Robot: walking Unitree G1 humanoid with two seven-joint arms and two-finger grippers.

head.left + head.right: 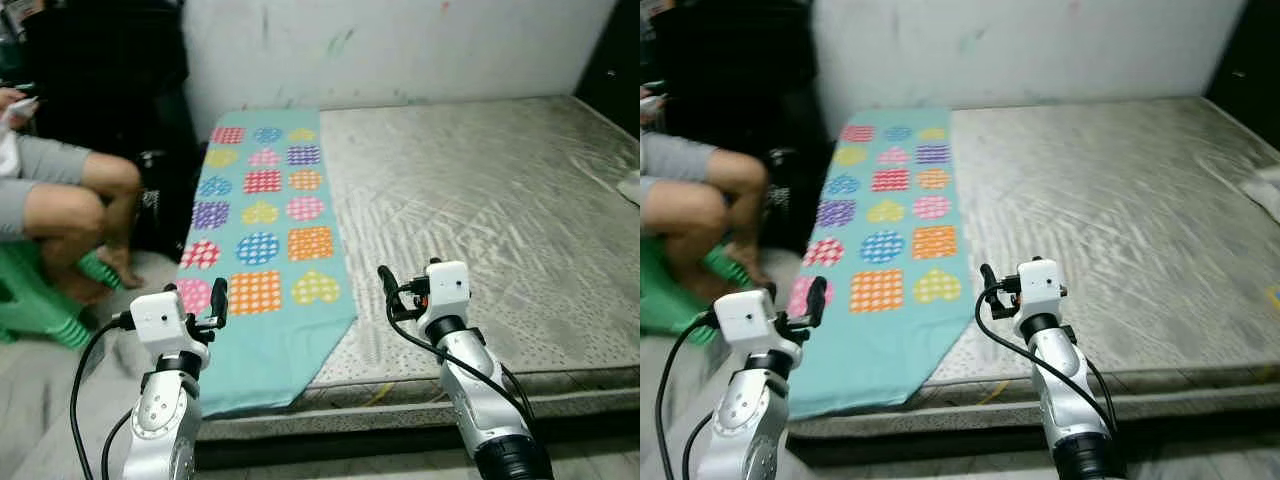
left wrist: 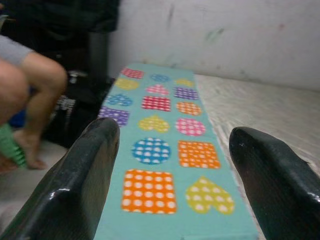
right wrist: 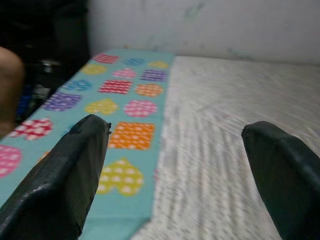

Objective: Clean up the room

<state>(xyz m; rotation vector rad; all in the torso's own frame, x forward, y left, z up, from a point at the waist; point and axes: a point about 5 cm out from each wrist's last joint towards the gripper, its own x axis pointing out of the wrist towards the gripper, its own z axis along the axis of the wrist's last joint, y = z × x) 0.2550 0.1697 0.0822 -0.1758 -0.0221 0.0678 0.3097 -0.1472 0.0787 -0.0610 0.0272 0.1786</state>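
A teal blanket printed with colourful dotted hearts, squares and circles lies as a long strip down the left side of a bare grey mattress. Its near end hangs over the mattress's front edge. My left gripper is raised over the blanket's near left corner, open, with nothing between its fingers. My right gripper hovers over the mattress's front edge just right of the blanket, open and empty as well. Neither touches the cloth.
A person's bare legs show at the left, seated on a green plastic stool close to the mattress. Dark furniture stands behind them. A white item lies at the mattress's right edge. A pale wall bounds the back.
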